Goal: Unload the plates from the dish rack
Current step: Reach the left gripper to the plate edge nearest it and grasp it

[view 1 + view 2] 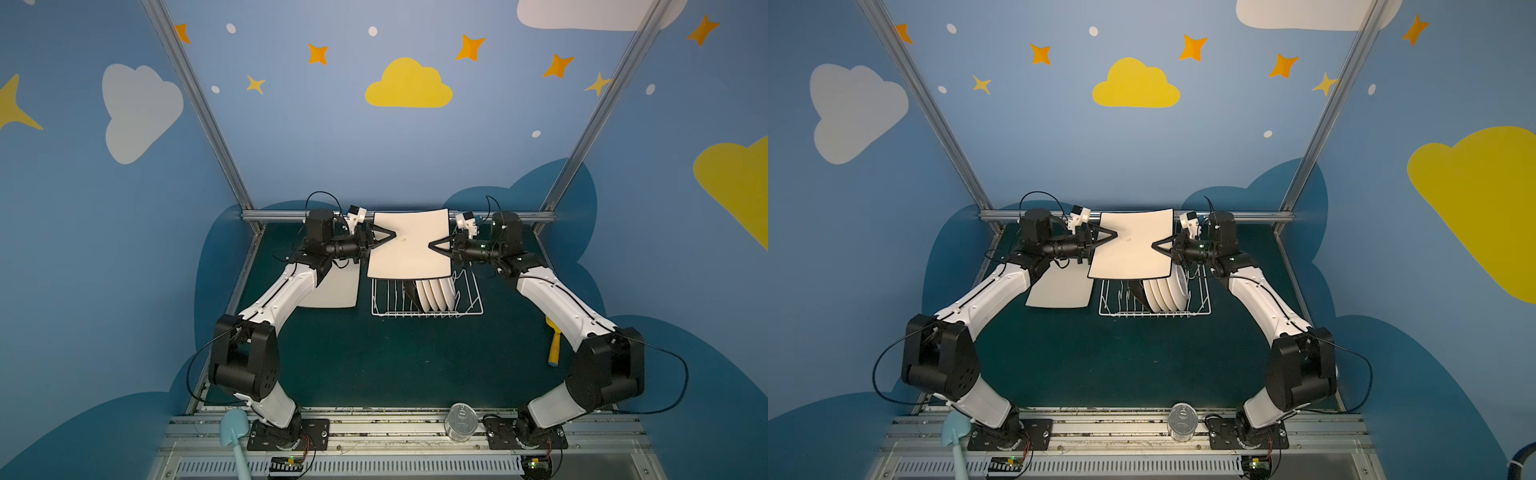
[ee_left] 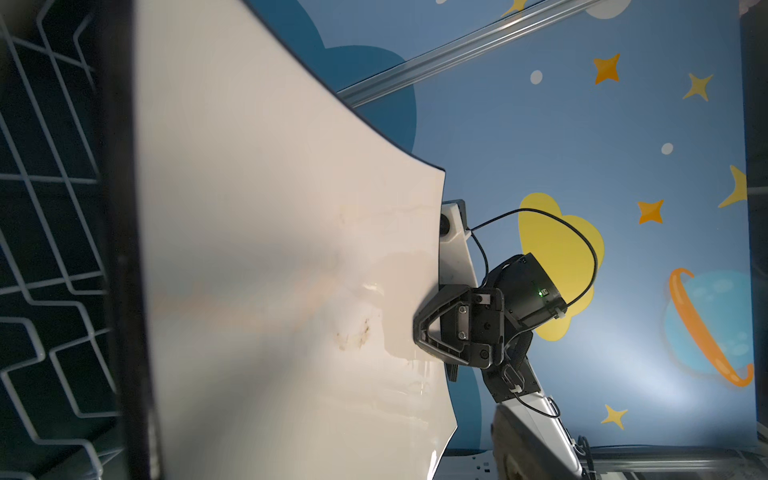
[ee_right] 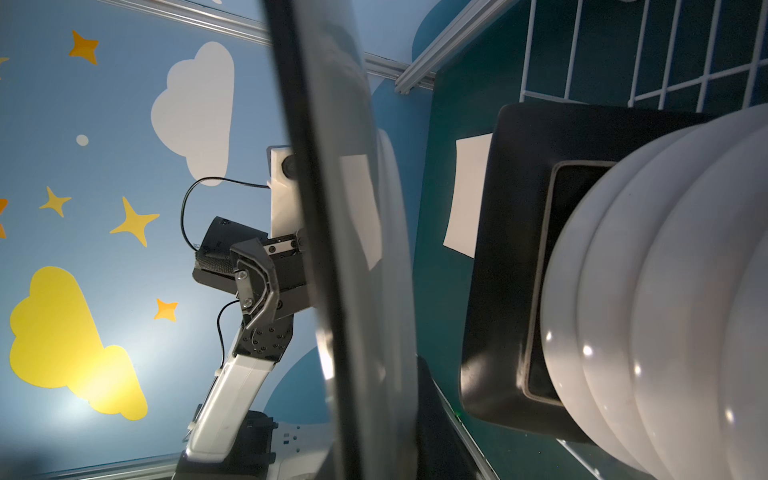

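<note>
Blue walls on 3 sides with stars and dots, yellow cloud at 12 o'clock, pale grey cloud at 10 o'clock, 2 slanting aluminium posts, dark green mat underfoot, light even.

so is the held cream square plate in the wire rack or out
Out: cream square plate held above white wire rack by right gripper.

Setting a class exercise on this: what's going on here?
A cream square plate is held up above the dish rack: the right gripper clamps one edge, the left gripper straddles the opposite edge, jaws open. Another cream plate lies beside the rack; the black plate and round white plates stand inside.
</note>
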